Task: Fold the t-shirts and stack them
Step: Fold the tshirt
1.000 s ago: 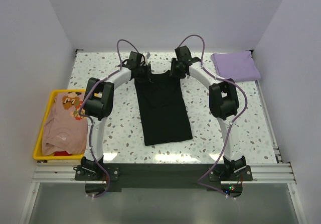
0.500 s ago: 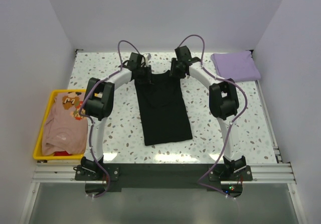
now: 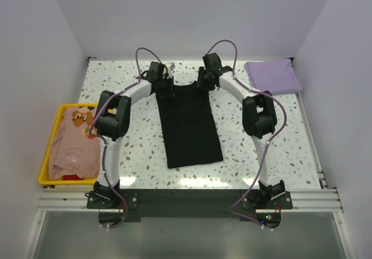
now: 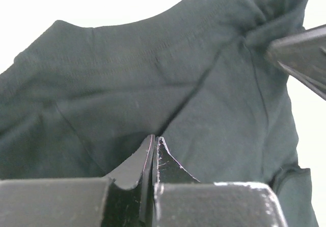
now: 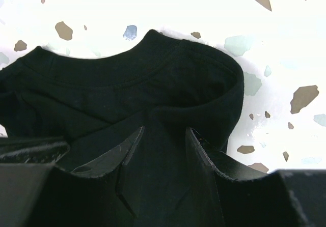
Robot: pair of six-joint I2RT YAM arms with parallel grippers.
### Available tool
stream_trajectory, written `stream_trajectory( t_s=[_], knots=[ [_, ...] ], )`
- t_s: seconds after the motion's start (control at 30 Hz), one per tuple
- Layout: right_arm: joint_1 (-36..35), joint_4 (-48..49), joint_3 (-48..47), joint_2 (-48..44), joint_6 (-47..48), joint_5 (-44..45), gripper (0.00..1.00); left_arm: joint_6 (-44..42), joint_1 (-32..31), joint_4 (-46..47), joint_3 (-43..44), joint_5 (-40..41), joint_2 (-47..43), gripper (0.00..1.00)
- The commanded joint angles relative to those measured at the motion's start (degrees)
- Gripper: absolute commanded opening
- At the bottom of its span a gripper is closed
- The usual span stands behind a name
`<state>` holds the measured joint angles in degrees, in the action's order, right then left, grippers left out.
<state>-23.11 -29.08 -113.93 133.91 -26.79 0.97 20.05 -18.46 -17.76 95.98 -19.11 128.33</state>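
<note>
Top external: three t-shirts, namely black t-shirt (image 3: 190, 134) centre, lavender t-shirt (image 3: 273, 76) far right, peach t-shirt (image 3: 72, 148) in yellow tray (image 3: 70, 105). Two grippers cover black shoulders: left gripper (image 4: 154, 141) clenched, right gripper (image 5: 164, 130) parted astride cloth.

bright, even light pouring down in the overhead view, glare streaks on the near edge of the surface (image 3: 139, 148). the left wrist view blows that surface out white; the black t-shirt (image 4: 153, 74) reads murky, close jaws soft and blurred.

no legible txt, peach tee (image 3: 72, 148) print too small
</note>
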Motion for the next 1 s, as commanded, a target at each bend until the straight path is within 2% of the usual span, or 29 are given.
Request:
stream_trajectory(
  t_s=[0.0,0.27,0.53,0.97],
  knots=[
    [0.3,1.9,-1.7,0.7,0.0,1.1,0.41,2.0,-0.1,4.0,-2.9,-2.7,-7.7,0.0],
    [0.4,1.8,-2.2,0.7,-0.1,0.9,0.41,4.0,-0.1,7.2,-9.8,-2.3,-14.3,0.0],
    [0.2,3.6,-1.8,1.4,-0.9,-0.9,0.41,5.0,0.3,8.1,-15.9,0.0,-17.4,0.0],
    [0.3,6.3,-1.5,3.5,-1.6,-4.1,0.41,6.3,1.2,6.8,-18.0,4.2,-16.8,0.0]
  ],
)
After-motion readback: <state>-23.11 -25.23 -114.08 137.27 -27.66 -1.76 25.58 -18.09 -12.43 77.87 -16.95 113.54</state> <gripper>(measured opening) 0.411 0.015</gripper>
